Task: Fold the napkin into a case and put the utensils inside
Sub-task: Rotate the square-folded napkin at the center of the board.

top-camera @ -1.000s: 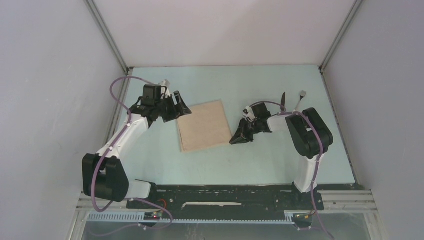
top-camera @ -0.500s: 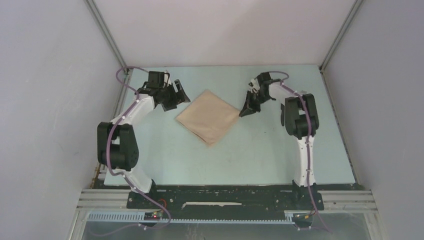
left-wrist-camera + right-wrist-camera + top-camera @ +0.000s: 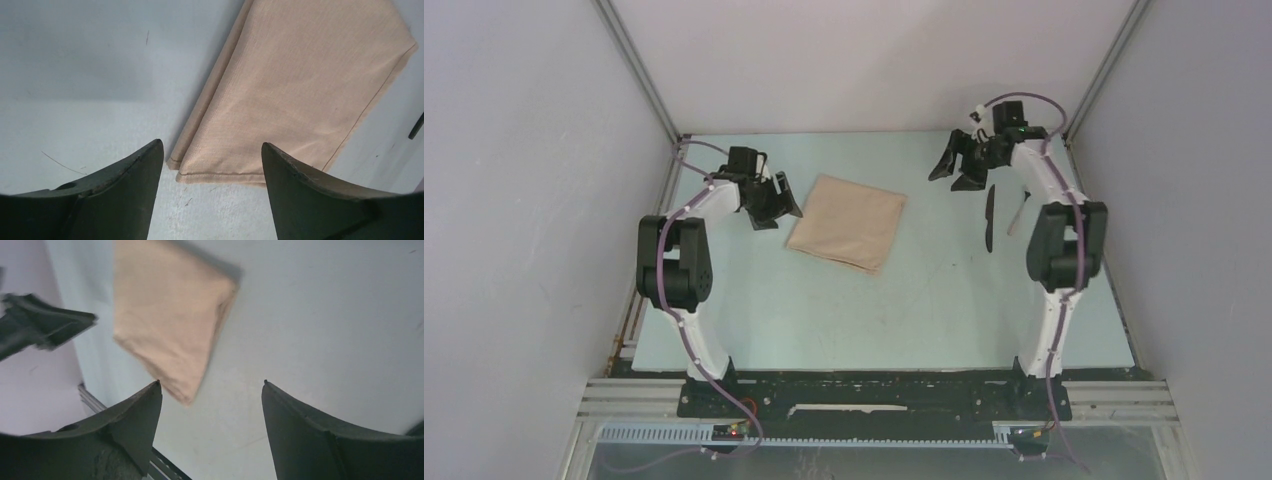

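Observation:
The napkin (image 3: 848, 222) is a beige cloth folded into a flat, doubled square, lying at the back middle of the table. My left gripper (image 3: 776, 205) stands open just left of it, and the left wrist view shows the napkin's hemmed corner (image 3: 220, 170) between the fingers and slightly ahead of them. At the back right my right gripper (image 3: 956, 168) hangs open and empty above the table, with the napkin (image 3: 170, 320) to its left. The utensils lie side by side right of the napkin: a black knife (image 3: 989, 218) and a grey fork (image 3: 1016, 212).
The pale table (image 3: 904, 300) is boxed in by grey walls at the back and both sides. A black rail (image 3: 874, 385) carrying the arm bases runs along the near edge. The left gripper (image 3: 45, 327) appears in the right wrist view.
The napkin has turned and shifted toward the back. My right gripper swung from beside the napkin to the back right corner and opened. The left arm came down toward the table.

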Controlling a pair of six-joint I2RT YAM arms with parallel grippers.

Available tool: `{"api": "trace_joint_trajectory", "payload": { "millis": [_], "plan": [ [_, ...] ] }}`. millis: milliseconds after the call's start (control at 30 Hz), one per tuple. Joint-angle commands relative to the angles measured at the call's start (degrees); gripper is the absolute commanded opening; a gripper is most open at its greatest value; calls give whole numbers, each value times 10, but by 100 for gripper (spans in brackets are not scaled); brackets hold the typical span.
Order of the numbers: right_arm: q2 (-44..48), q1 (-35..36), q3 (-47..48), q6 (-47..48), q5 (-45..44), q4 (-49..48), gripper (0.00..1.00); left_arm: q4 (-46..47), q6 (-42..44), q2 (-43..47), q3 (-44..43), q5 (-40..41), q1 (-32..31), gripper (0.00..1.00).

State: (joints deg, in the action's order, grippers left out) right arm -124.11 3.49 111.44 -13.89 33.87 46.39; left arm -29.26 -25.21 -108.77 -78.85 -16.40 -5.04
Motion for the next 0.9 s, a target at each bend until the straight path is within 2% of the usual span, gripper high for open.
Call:
{"api": "trace_joint_trajectory", "payload": {
  "millis": [0, 100, 167, 333, 467, 700, 867],
  "plan": [
    [158, 25, -173, -56, 67, -139, 79, -3, 27, -5, 18, -16, 2, 79],
    [211, 43, -279, -96, 107, -217, 77, -27, 41, -32, 0, -50, 2, 79],
    [230, 61, -319, -105, 118, -230, 75, -49, 49, -46, -12, -48, 2, 78],
    [267, 115, -362, -89, 81, -214, 73, -47, 46, -49, 0, -47, 6, 78],
    [287, 130, -383, -90, 72, -218, 73, -52, 49, -62, -3, -65, 9, 73],
    [304, 131, -404, -83, 68, -212, 72, -35, 28, -47, 38, -91, 9, 47],
    [314, 128, -440, -81, 49, -213, 72, 69, -51, 24, 155, -111, -4, 33]
  ]
}}
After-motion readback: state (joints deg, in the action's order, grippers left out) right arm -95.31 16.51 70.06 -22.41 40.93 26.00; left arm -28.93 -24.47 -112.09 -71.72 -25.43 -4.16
